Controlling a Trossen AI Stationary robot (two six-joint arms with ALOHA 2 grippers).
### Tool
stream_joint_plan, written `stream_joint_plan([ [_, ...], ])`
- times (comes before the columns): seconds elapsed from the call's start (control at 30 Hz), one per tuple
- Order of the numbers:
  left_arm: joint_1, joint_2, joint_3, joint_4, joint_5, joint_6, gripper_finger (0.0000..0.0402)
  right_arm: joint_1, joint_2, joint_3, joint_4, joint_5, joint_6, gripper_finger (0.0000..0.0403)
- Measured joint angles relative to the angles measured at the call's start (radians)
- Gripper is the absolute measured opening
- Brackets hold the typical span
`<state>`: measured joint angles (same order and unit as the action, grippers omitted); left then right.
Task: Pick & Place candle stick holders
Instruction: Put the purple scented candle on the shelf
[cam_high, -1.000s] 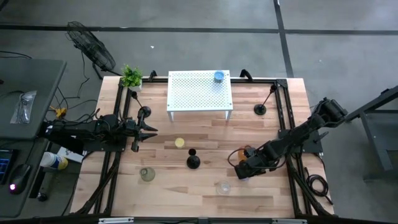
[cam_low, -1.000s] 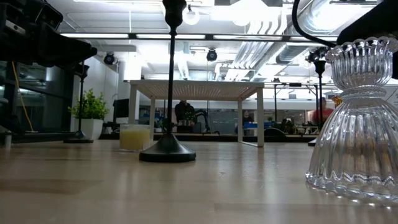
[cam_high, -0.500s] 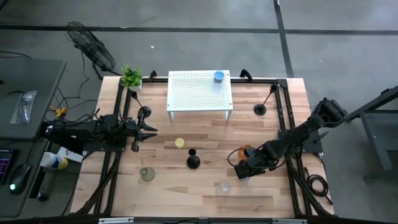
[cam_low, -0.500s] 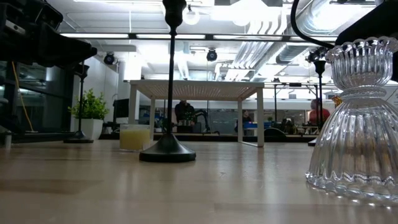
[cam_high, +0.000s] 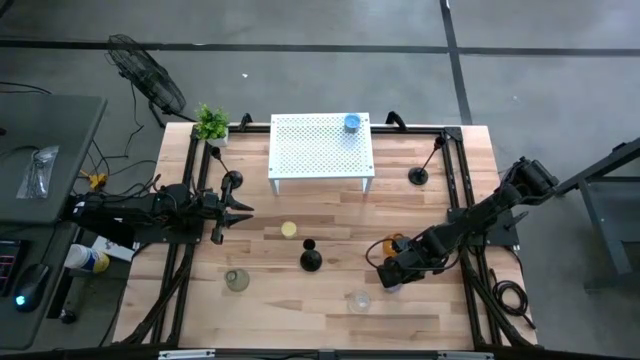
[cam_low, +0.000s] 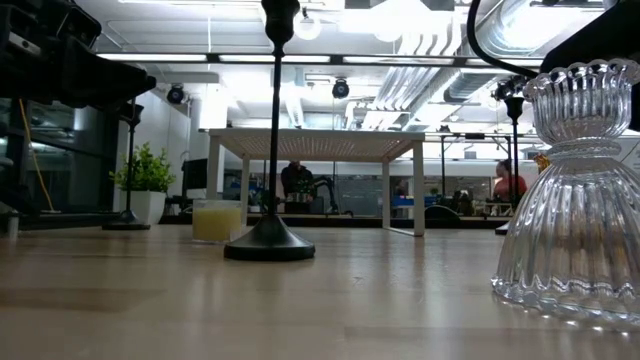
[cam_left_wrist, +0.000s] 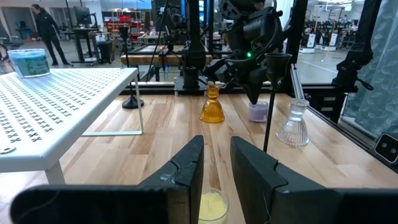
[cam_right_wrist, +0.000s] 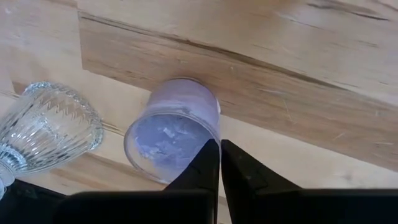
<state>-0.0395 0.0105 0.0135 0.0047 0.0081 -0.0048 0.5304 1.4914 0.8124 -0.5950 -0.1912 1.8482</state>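
My right gripper (cam_right_wrist: 219, 155) points steeply down at the table's near right, shut on the rim of a purple glass cup (cam_right_wrist: 171, 127) that stands on the wood. Beside the cup stand a clear ribbed holder (cam_right_wrist: 46, 124) and an amber holder (cam_left_wrist: 212, 107). My left gripper (cam_left_wrist: 216, 168) waits level at the left, open and holding nothing. A yellow cup (cam_high: 289, 229) and a black candlestick (cam_high: 311, 258) stand mid-table on their bases, and a pale green glass holder stands at the near left. A blue cup (cam_high: 352, 123) sits on the white stand. My right gripper meets the purple cup at its rim (cam_right_wrist: 216, 127), on the side nearest the fingers. One finger (cam_right_wrist: 202, 165) appears to lie over the cup's inside and the other outside its wall. The fingers come slanting down from above. The cup stands upright on the table.
A white perforated stand (cam_high: 320, 150) fills the far middle. Two more black candlesticks stand at the far right (cam_high: 418, 176) and far left (cam_high: 232, 181). A small potted plant (cam_high: 211, 123) sits at the far left corner. Black frame rails run along both sides.
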Motion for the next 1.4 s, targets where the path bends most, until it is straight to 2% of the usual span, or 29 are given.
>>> stream_joint_plan([
  [0.17,0.0,0.0,0.0,0.0,0.0,0.0,0.0077,0.0,0.0,0.023,-0.026,-0.017,-0.037,0.0004],
  [0.4,0.0,0.0,0.0,0.0,0.0,0.0,0.0077,-0.01,-0.023,0.118,-0.149,-0.027,-0.116,0.0003],
  [0.7,0.0,0.0,0.0,0.0,0.0,0.0,0.0077,-0.073,-0.065,0.303,-0.412,0.028,-0.247,0.0003],
  [0.93,0.0,0.0,0.0,0.0,0.0,0.0,0.0077,-0.158,-0.065,0.475,-0.555,0.105,-0.404,0.0003],
  [1.17,0.0,0.0,0.0,0.0,0.0,0.0,0.0077,-0.282,-0.065,0.597,-0.576,0.169,-0.624,0.0003],
  [1.4,0.0,0.0,0.0,0.0,0.0,0.0,0.0077,-0.412,-0.065,0.682,-0.562,0.189,-0.855,0.0003],
])
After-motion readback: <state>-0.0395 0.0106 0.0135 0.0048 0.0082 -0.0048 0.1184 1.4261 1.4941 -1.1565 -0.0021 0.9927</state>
